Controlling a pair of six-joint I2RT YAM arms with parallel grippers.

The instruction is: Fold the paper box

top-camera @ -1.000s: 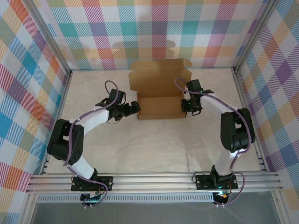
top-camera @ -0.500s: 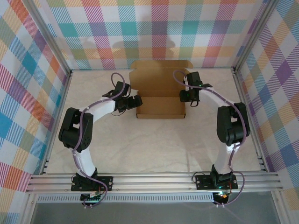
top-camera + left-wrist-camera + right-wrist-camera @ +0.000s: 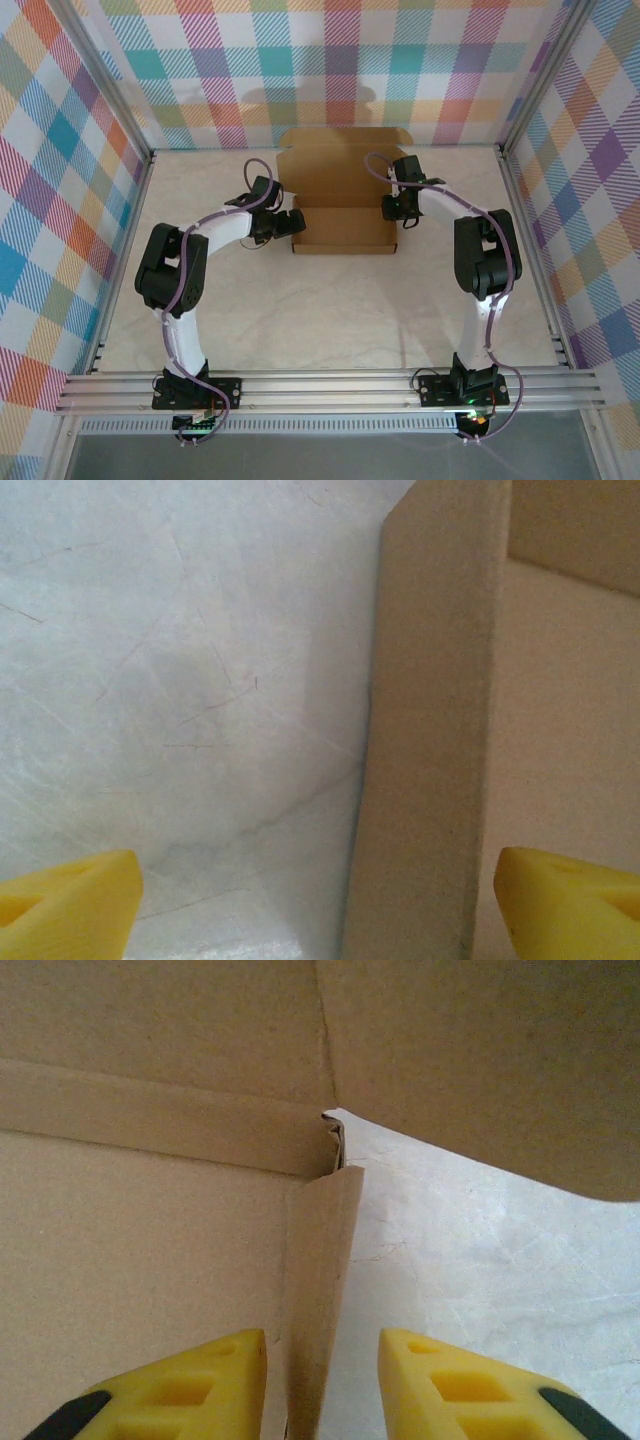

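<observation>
Though half-folded, paper box (image 3: 345, 225) w/ L gripper (image 3: 320, 905) & R gripper (image 3: 322, 1360) each open astride one side.

White arms (image 3: 220, 232) with black joints, purple cables (image 3: 246, 175) — yellow fingers (image 3: 200, 1385).

The pale, marbled white table (image 3: 330, 310) carries the plain brown corrugated cardboard paper box (image 3: 343, 205). The box rests on the surface toward 12 o'clock, near the far edge. Its tray opens upward, and its lid panel stands on the 12 o'clock side.
</observation>
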